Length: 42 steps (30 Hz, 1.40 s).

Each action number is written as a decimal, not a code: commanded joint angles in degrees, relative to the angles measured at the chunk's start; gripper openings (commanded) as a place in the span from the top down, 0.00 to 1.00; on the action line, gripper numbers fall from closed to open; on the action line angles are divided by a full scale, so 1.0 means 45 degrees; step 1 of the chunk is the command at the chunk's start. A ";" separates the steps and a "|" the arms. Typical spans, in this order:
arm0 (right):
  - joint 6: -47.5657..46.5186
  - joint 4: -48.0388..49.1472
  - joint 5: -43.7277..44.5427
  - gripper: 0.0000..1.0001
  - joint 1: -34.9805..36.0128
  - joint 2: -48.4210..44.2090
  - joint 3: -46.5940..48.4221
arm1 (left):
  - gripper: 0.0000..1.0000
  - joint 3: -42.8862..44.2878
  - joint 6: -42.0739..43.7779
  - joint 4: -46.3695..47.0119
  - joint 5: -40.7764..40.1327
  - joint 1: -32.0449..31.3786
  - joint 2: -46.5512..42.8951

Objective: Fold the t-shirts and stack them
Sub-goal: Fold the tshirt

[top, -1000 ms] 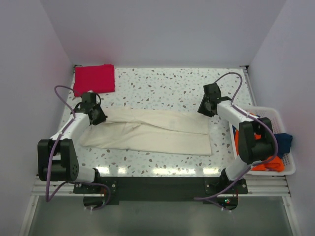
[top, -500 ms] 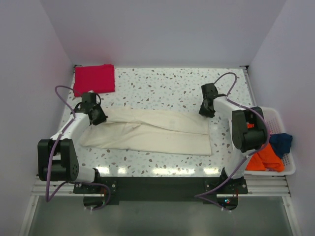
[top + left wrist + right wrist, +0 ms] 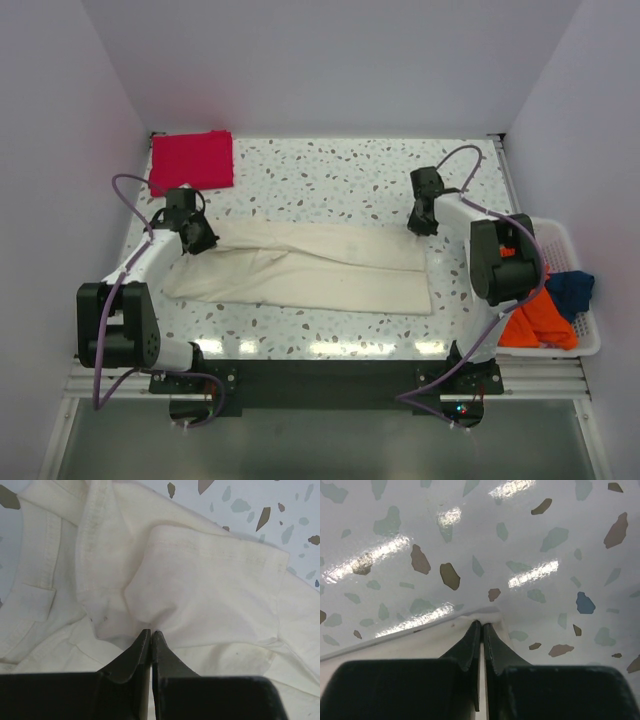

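Top external: cream t-shirt (image 3: 320, 268) long axis left-right, collar (image 3: 50, 535) left; left tool (image 3: 197, 243), right tool (image 3: 424, 228) pinching opposite ends.

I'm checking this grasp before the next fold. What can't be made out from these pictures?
- Right wrist view: whether the right fingers caught the cream t-shirt corner; their tips cover it.
- Top view: that same contact, too small.
- Top view: how many tees fill the basket; the right arm overlaps them.

You've closed the right gripper (image 3: 481, 624): its jaws, parted a moment ago, now pinch the upper right corner of the cream t-shirt (image 3: 310, 265). Your right arm's elbow has swung to the basket's left edge at frame right, uncovering more of the orange t-shirt (image 3: 545, 315)
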 commanded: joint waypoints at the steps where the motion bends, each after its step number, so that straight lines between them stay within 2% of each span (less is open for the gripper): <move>1: 0.0019 -0.0237 0.0330 1.00 -0.0458 0.0011 0.0468 | 1.00 0.0201 0.0196 0.0336 0.0103 0.0121 0.0009; 9: 0.0077 -0.0394 -0.0099 1.00 -0.0752 0.0069 0.0722 | 0.99 0.0006 0.0255 0.0492 0.0608 0.0121 -0.0127; 11: 0.0077 -0.0297 -0.0430 0.94 -0.0772 -0.0028 0.0703 | 0.91 -0.0208 0.0294 0.0725 0.0844 0.0121 -0.0360; 16: 0.0058 -0.0335 -0.0725 0.78 -0.0772 -0.0729 0.0586 | 0.81 -0.0774 0.0235 0.1292 0.1431 0.0121 -0.1045; 18: 0.0039 -0.0258 -0.1016 0.72 -0.0733 -0.1023 0.0469 | 0.72 -0.0873 0.0138 0.1234 0.1470 0.0121 -0.1182; 21: 0.0078 0.0093 -0.1795 0.68 -0.0577 -0.1804 -0.0038 | 0.61 -0.1476 -0.0446 0.1332 0.1315 0.0121 -0.1785; 26: -0.0117 0.0621 -0.2463 0.67 0.0591 -0.2548 -0.0547 | 0.55 -0.2513 -0.1696 0.2169 0.0592 0.0121 -0.3134; 32: -0.0586 0.0699 -0.2618 0.67 0.2252 -0.1983 0.0096 | 0.66 -0.1675 -0.2127 0.2152 0.0006 0.0101 -0.1869; 37: -0.1113 0.0603 -0.2386 0.67 0.3270 -0.1261 0.0702 | 0.69 -0.1284 -0.2440 0.2484 -0.0248 0.0082 -0.1106; 42: -0.1270 0.0271 -0.1877 0.67 0.3721 -0.0868 0.0684 | 0.84 -0.1673 -0.2831 0.2328 -0.0502 0.0043 -0.0265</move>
